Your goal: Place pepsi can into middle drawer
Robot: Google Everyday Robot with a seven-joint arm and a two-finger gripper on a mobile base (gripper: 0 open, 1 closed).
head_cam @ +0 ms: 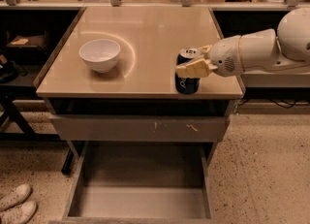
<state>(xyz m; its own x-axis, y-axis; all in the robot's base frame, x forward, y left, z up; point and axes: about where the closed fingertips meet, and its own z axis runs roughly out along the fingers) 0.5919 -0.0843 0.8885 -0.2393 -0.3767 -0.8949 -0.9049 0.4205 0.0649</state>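
Note:
The pepsi can (187, 80), dark blue with a silver top, is upright near the front right edge of the tan table top (145, 29). My gripper (190, 61) reaches in from the right and is shut on the can; one cream finger (193, 68) crosses its front and the other sits behind its top. I cannot tell whether the can rests on the table or hangs just above it. The middle drawer (140, 196) is pulled out wide open below the table front, and its flat grey floor is bare.
A white bowl (100, 55) stands on the left of the table top. The drawer front with pale scratch marks (140, 128) sits just under the table top, slightly out. White shoes (17, 203) lie on the floor at the lower left. Cluttered benches stand behind and to the right.

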